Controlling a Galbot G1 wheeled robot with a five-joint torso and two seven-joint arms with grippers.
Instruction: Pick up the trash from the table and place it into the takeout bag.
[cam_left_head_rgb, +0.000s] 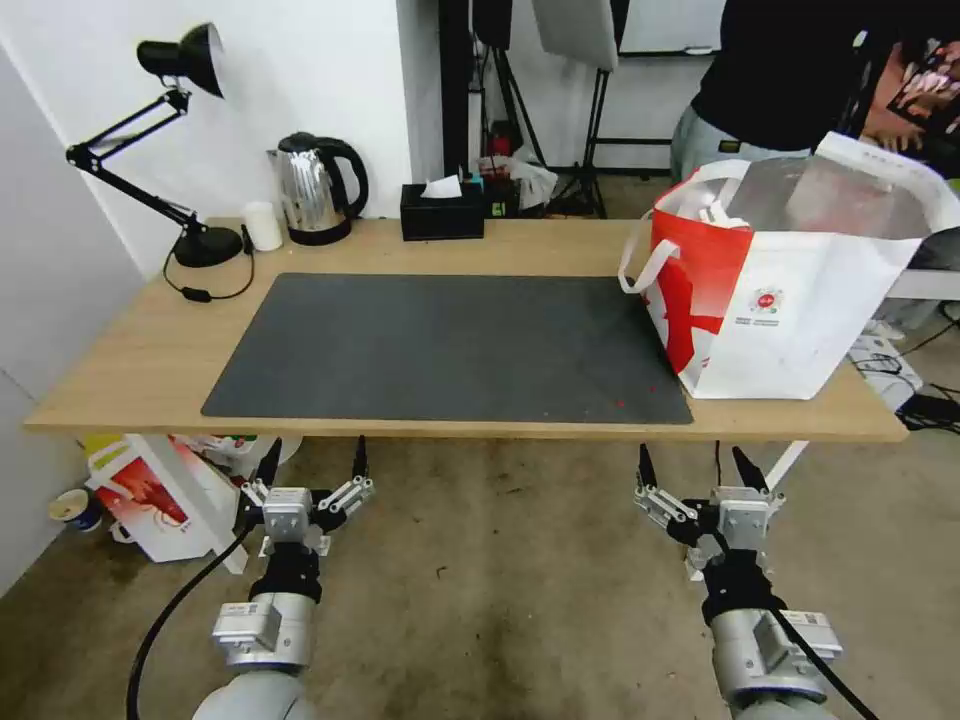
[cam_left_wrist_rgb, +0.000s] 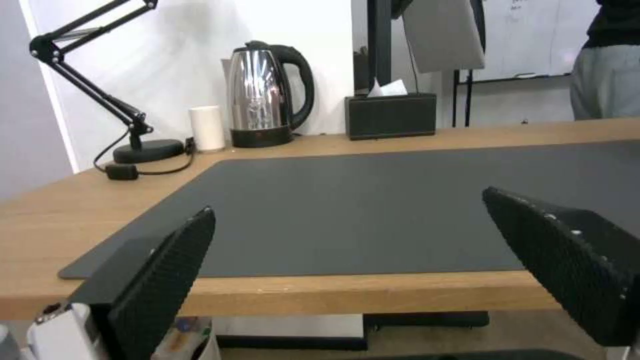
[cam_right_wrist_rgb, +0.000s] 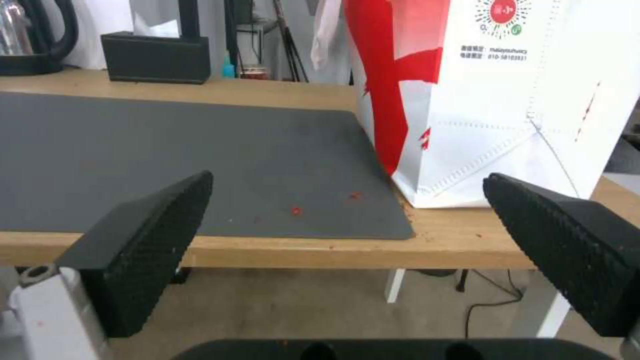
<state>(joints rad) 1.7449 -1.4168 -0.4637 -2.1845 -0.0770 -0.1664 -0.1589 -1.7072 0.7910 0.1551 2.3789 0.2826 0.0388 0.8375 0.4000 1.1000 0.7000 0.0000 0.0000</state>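
2 grippers: left gripper (cam_left_head_rgb: 314, 456) and right gripper (cam_left_head_rgb: 693, 461) are held spread, empty, below the table (cam_left_head_rgb: 120, 380) edge.
Takeout bag (cam_left_head_rgb: 790, 290): ahead of right gripper; judged filled.
Advice: retreat is best kept clear of the edge.

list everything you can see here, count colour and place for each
table: 1, light wood, across the view
mat: 1, dark grey, middle of the table
takeout bag: 1, white and red, standing at the mat's right end
red scraps: a few, on the mat near the bag
desk lamp: 1, black, back left corner
kettle: 1, steel and black, back edge
small cup: 1, white, between lamp and kettle
tissue box: 1, black, back edge, right of the kettle
smaller bag: 1, red and white, floor under the table's left end
left gripper: open, below the front edge
right gripper: open, below the front edge
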